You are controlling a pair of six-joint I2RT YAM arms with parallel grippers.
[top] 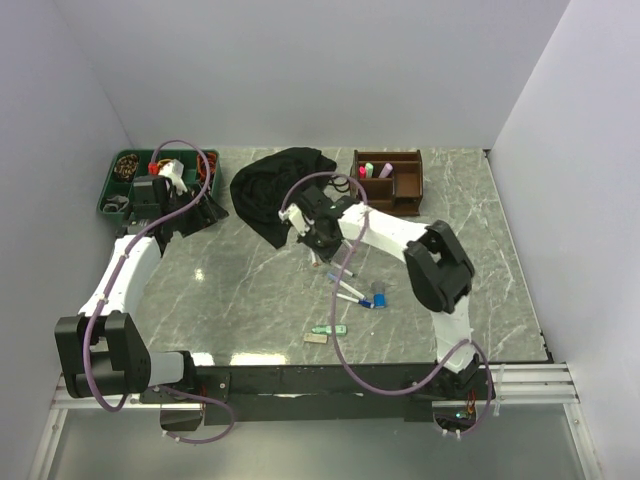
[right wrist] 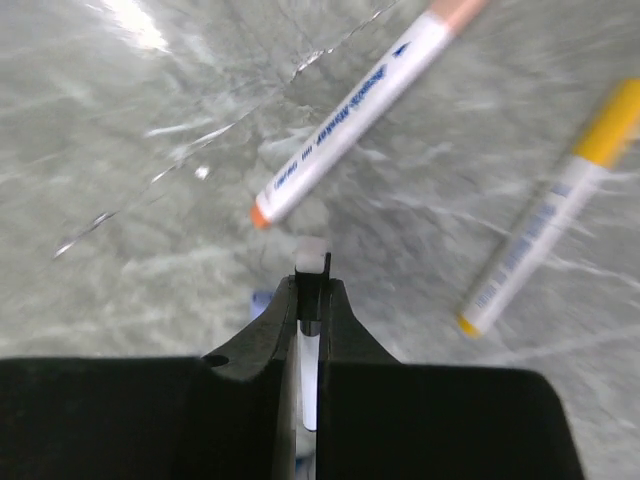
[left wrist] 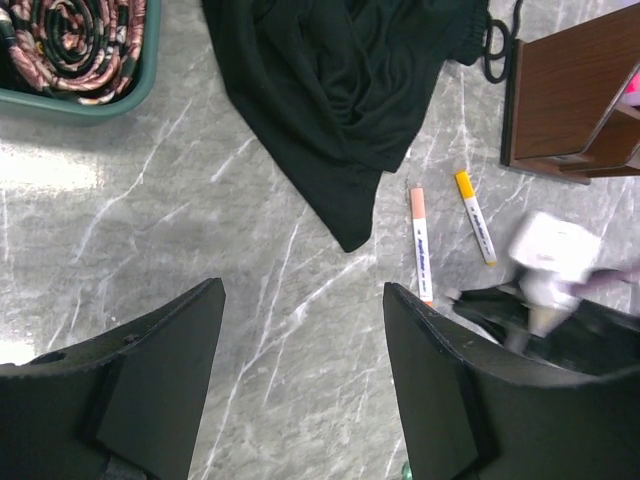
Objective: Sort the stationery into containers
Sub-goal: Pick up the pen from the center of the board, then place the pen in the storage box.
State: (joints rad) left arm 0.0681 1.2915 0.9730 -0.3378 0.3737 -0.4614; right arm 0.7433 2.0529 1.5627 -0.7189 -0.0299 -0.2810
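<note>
The slim white pen [right wrist: 312, 262] looks like a light, stiff plastic barrel, smooth enough to swivel or slip out of a pinch taken near one end, so it is best held across the middle of its length with only a modest squeeze. It lies around the middle of the desk [top: 230, 290], just on the near side of the black cloth [top: 270, 185], with a peach-capped marker [right wrist: 350, 120] and a yellow-capped marker [right wrist: 545, 230] loose beside it. The right gripper [right wrist: 312, 295] is closed on it, the barrel pinched between the two fingers with its pale end showing past the tips — whether it is clear of the desk I cannot tell. The left gripper [left wrist: 302, 290] hangs wide open and empty near the green tray [top: 103, 198] at the far left corner — the brown organiser [top: 408, 195] stands at the far edge
</note>
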